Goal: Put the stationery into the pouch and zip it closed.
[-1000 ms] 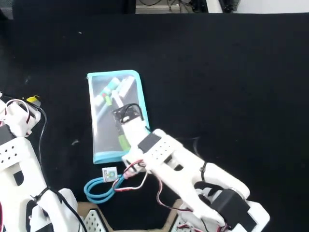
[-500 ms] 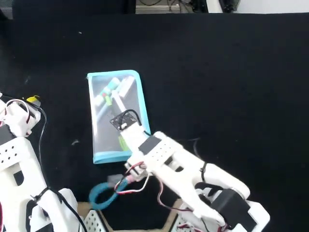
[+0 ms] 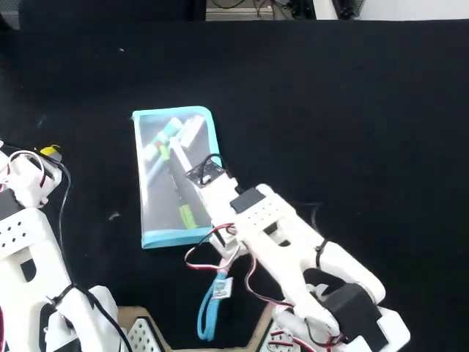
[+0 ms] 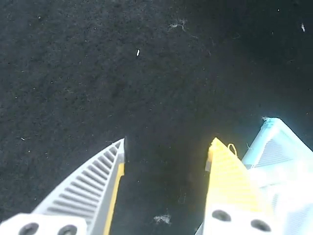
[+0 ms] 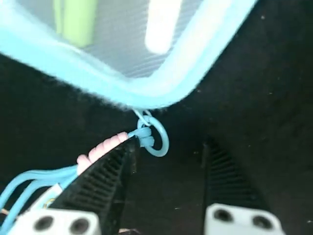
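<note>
Black felt-like table covering (image 3: 352, 110), one; pale lint flecks (image 4: 138, 52) scattered on it; tan board (image 3: 126, 314) at near edge.

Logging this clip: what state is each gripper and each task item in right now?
pouch: flat on the table; whether fully zipped cannot be told.
stationery: inside the pouch, seen through its mesh.
zipper pull ring: at the pouch's corner, beside one finger of the right gripper, not clamped.
strap: slack on the table, trailing from the ring.
right gripper: open, at the ring.
left gripper: open, holding nothing, over bare table.
</note>
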{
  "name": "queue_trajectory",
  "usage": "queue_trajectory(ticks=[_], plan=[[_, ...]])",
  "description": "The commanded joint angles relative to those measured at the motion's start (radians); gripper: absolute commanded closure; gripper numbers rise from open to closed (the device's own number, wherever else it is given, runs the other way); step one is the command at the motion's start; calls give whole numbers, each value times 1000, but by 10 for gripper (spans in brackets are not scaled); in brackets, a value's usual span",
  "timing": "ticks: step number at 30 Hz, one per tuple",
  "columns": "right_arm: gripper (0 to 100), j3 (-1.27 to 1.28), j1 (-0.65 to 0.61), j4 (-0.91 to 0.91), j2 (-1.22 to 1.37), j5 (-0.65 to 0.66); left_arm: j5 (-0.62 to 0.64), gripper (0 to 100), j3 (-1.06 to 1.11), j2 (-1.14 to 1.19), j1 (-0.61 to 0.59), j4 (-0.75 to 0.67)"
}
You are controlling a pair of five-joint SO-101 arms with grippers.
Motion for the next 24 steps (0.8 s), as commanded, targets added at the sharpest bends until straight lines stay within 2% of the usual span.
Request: queue_trajectory(ticks=[1, 9, 11, 13, 16, 19, 21, 24], plan=[[799, -38, -54, 12, -8, -48, 2, 730, -10, -28, -2, -17], [807, 44, -95, -98, -2, -77, 2, 730, -2, -28, -2, -41], [863, 53, -95, -106, -5, -77, 2, 730, -2, -28, -2, -40], [976, 50, -91, -104, -10, -77, 2, 730, -2, -28, -2, -41], [985, 41, -81, -98, -10, -69, 2, 730, -2, -28, -2, -40], [988, 21, -20, -97, -12, -68, 2, 730, -2, -28, -2, -38], [988, 1, 43, -84, -12, -21, 2, 730, -2, -28, -2, -38], [988, -64, 152, -14, -12, 195, 2, 730, -2, -28, -2, -38]])
